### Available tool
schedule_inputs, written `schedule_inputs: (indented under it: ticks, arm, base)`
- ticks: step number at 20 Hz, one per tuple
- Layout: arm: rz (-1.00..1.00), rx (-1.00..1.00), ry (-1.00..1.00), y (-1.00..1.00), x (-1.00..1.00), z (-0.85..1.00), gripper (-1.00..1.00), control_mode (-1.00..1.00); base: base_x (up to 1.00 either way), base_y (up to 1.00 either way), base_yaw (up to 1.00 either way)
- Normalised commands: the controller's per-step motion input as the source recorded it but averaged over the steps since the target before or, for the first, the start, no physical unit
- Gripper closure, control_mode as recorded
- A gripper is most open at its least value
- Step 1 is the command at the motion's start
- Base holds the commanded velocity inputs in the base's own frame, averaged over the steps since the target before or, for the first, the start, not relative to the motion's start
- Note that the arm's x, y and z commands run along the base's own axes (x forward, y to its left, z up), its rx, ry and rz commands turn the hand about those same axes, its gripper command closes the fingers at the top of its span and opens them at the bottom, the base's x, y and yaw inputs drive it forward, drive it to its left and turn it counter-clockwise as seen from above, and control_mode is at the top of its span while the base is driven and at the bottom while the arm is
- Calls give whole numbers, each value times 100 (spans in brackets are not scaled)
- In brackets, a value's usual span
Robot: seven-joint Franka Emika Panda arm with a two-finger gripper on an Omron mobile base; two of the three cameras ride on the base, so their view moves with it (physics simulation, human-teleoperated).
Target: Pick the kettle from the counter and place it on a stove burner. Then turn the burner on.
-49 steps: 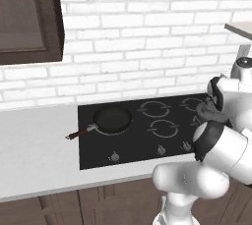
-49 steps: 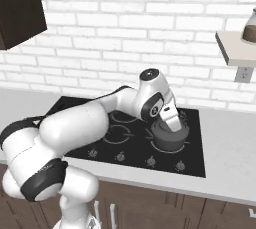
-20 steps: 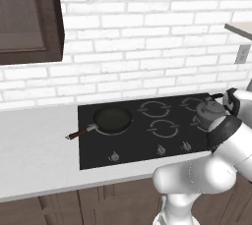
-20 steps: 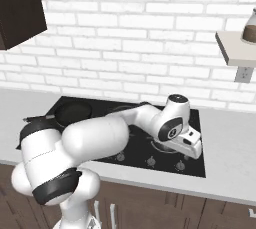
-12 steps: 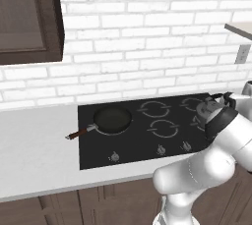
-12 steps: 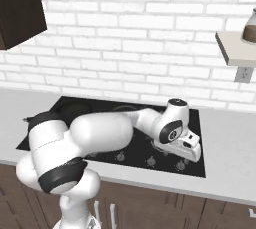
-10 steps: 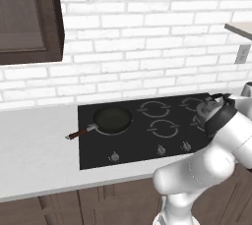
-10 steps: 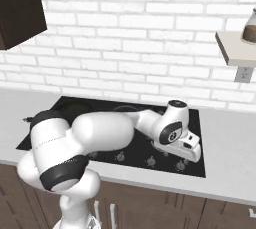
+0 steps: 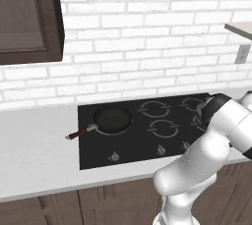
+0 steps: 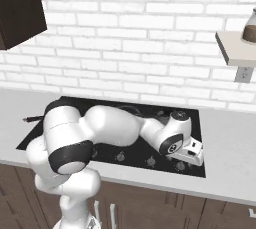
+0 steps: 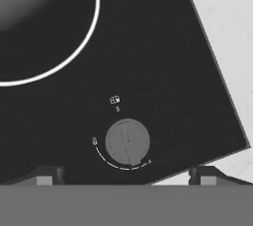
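Arm moved down to stove (image 9: 147, 121) near right corner. Fingers (image 11: 123, 173) spread open over round grey knob (image 11: 128, 141). Stove flat, shiny black glass, set in smooth pale desk (image 9: 34, 145). Kettle hidden behind arm.

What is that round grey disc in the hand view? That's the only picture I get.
Observer: A knob, one of a row along the front edge of the stove.
Operator: Is anything on it?
Observer: A dark pan sits on the left burner, handle poking over the counter.
Operator: And the robot itself?
Observer: The pincer hangs open, low over the stove's front right corner, the white arm bent across the cooktop.
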Motion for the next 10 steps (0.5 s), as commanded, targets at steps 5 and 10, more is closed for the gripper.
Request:
schedule_inputs:
  ticks: [5, 10]
  arm:
    - [8, 0, 0, -9, 12, -29, -100, -100]
    - [4, 0, -5, -5, 7, -8, -100, -100]
  base:
    - [0, 0, 0]
    - [0, 0, 0]
